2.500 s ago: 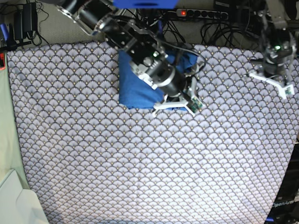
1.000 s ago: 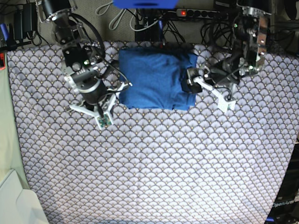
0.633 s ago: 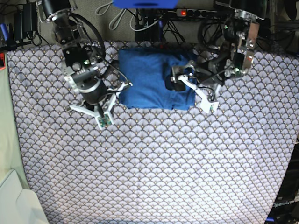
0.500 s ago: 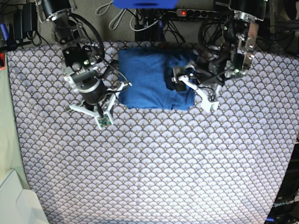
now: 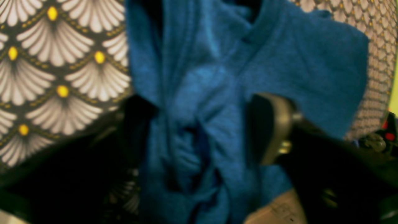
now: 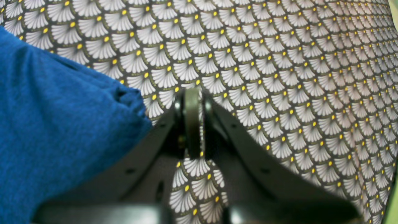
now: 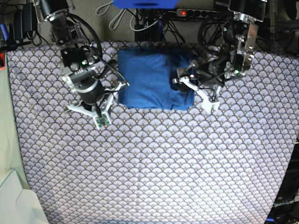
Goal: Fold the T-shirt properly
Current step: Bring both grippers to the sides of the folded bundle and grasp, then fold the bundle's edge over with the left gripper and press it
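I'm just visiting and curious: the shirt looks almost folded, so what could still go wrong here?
The left gripper has bunched cloth between its fingers at the T-shirt's edge; pulling could drag the neat fold apart or lift several layers together. The right gripper sits shut just beside the shirt, so sweeping sideways might nudge it.

Blue T-shirt [image 5: 217, 102] bunched between left gripper [image 5: 202, 130] fingers (blurred), scallop-patterned cover [image 5: 59, 68]

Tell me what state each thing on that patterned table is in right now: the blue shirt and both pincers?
T-shirt: folded into a compact rectangle at the far side of the table cover; its right edge is bunched.
Left pincer: at the shirt's right edge, blue fabric bunched between its fingers; not clear whether it is clamped yet.
Right pincer: shut, empty, over the cover beside the shirt.
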`<state>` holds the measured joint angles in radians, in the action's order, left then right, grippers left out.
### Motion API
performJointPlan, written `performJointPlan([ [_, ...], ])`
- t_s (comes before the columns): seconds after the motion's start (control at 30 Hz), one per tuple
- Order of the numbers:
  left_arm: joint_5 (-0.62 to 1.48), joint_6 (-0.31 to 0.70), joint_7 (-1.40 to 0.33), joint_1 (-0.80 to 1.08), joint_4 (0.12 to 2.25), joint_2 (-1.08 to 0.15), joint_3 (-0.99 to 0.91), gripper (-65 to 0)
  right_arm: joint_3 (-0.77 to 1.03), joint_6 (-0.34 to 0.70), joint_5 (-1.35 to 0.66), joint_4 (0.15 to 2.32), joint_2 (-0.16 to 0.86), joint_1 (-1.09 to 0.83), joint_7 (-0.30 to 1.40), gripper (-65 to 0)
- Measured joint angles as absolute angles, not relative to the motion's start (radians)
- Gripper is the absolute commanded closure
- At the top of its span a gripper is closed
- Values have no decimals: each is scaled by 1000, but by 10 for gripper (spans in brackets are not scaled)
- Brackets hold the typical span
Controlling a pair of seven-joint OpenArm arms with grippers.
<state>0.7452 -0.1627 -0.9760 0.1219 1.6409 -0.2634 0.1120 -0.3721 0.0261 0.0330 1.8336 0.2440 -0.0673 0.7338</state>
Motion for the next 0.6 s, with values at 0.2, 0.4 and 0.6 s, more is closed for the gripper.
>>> performJointPlan([
  [0.2,743,-165,-997,109,1633,-262,119,-94,-372,26,33,1834,244,-67,734,0],
  [0.4,745,-165,-1017,73,1631,-263,121,-89,-281,28,29,1886,270,-99,735,0],
  [0.6,745,-165,-1019,2,1631,-266,134,0,-121,28,29,1919,269,-110,730,0],
])
